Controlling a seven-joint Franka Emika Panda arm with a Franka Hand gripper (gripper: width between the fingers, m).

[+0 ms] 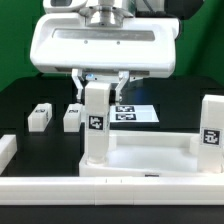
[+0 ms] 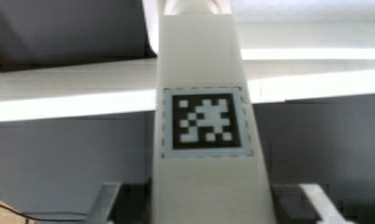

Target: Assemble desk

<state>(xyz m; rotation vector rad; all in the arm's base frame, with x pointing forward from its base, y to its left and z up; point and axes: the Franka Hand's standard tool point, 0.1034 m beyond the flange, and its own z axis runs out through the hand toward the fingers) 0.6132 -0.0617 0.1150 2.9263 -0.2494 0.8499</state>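
The white desk top [image 1: 150,157] lies flat near the front of the black table. One white tagged leg [image 1: 96,125] stands upright at its corner on the exterior view's left. A second leg [image 1: 211,127] stands at the corner on the right. My gripper [image 1: 100,82] is straight above the left leg, with a finger on each side of its top. In the wrist view the leg [image 2: 205,120] runs between my fingers [image 2: 118,200], and the gripper [image 2: 216,206] is closed on it. Two loose legs [image 1: 38,117] [image 1: 72,117] lie on the exterior view's left.
The marker board [image 1: 133,113] lies flat behind the standing leg. Low white rails edge the table at the front [image 1: 110,190] and on the exterior view's left [image 1: 5,150]. A green backdrop stands behind.
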